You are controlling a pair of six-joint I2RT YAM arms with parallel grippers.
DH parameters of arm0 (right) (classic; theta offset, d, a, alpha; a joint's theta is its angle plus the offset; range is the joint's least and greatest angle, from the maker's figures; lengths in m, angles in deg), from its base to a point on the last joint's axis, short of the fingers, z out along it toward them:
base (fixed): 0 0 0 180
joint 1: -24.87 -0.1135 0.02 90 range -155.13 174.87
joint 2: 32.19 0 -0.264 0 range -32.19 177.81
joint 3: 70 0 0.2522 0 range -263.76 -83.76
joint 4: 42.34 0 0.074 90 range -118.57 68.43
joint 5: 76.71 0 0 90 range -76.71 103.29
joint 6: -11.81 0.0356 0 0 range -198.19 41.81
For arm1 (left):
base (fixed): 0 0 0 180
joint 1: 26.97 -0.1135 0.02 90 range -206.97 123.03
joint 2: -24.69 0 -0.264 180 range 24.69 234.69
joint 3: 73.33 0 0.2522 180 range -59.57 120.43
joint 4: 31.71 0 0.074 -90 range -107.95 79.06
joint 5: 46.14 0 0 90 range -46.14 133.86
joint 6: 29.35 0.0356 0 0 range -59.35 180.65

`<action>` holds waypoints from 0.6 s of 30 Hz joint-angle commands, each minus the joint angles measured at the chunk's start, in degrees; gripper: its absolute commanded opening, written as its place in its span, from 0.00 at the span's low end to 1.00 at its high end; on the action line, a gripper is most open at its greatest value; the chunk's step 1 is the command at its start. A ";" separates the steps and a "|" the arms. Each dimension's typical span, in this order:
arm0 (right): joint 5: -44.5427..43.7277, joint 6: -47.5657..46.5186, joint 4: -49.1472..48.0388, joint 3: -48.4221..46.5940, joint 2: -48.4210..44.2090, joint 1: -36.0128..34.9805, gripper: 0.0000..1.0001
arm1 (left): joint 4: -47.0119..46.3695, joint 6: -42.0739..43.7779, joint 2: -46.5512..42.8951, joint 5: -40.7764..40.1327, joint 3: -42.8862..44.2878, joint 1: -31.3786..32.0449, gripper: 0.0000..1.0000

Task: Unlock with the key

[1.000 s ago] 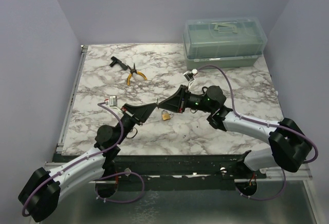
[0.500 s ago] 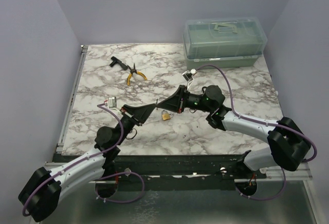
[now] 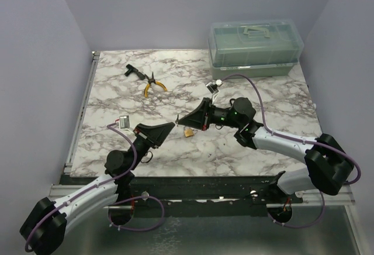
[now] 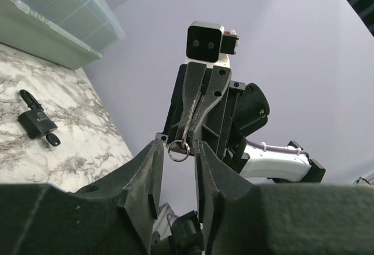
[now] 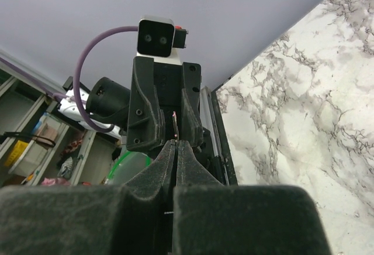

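Note:
My right gripper [image 3: 180, 120] is shut on the key, a thin silver blade that pokes out of its fingertips [image 5: 175, 127]. In the left wrist view the key [image 4: 188, 123] hangs from the right gripper's shut fingers with its ring [image 4: 179, 151] at the bottom. My left gripper [image 3: 170, 126] is open, tip to tip with the right one; the ring lies just beyond its fingertips [image 4: 178, 145], which stand apart. The small brass padlock [image 3: 189, 131] lies on the marble table just below both tips. It looks dark in the left wrist view [image 4: 35, 121].
A clear green toolbox [image 3: 256, 47] stands at the back right. Yellow-handled pliers [image 3: 154, 85] and a small black bit [image 3: 131, 71] lie at the back left. The table's left rail [image 3: 79, 120] runs along the left wall.
My left arm has drawn back toward its base, so its gripper no longer meets the right gripper's tip. The right gripper has edged left with the key. The padlock has not moved.

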 commanded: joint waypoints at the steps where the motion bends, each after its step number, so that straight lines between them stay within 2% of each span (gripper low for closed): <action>1: 1.92 -1.09 0.39 -0.39 -1.10 -0.11 0.01 | -0.11 1.19 -1.13 0.34 -0.73 0.17 0.37; 6: 4.33 -2.54 5.76 -2.09 -1.49 -0.16 0.01 | 4.38 4.81 -4.09 2.88 0.69 0.20 0.46; 9: 6.29 -6.77 16.43 -5.34 -1.92 -0.16 0.00 | 15.20 10.07 -7.46 5.36 5.50 0.18 0.48; 12: 6.57 -11.74 27.45 -8.52 -2.89 -0.15 0.00 | 25.39 14.91 -10.89 5.79 9.42 0.19 0.54; 18: 11.27 -13.94 33.68 -10.26 -4.27 -0.11 0.00 | 37.48 21.04 -13.59 8.25 14.20 0.14 0.57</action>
